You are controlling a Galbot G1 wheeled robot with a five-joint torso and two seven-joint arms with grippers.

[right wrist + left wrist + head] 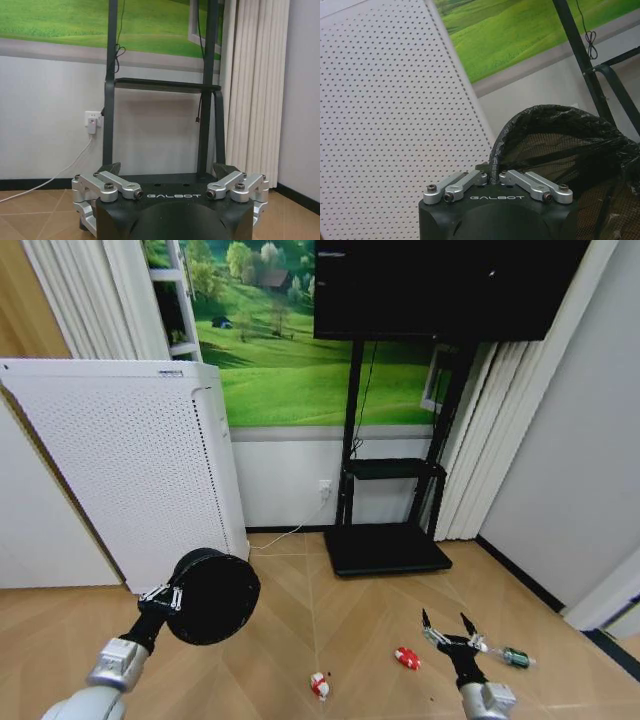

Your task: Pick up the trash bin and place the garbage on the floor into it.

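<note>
We judge the first half done: our left pincer is clamped on the rim of the trash bin, holding it off the floor and tipped sideways, in front of the white perforated appliance. The garbage is all left to collect. Nearest lies the red-and-white wrapper piece, then the red wrapper piece, and the small bottle just beside our right pincer, which hangs spread wide and empty above the floor. Beyond stands the black stand.
</note>
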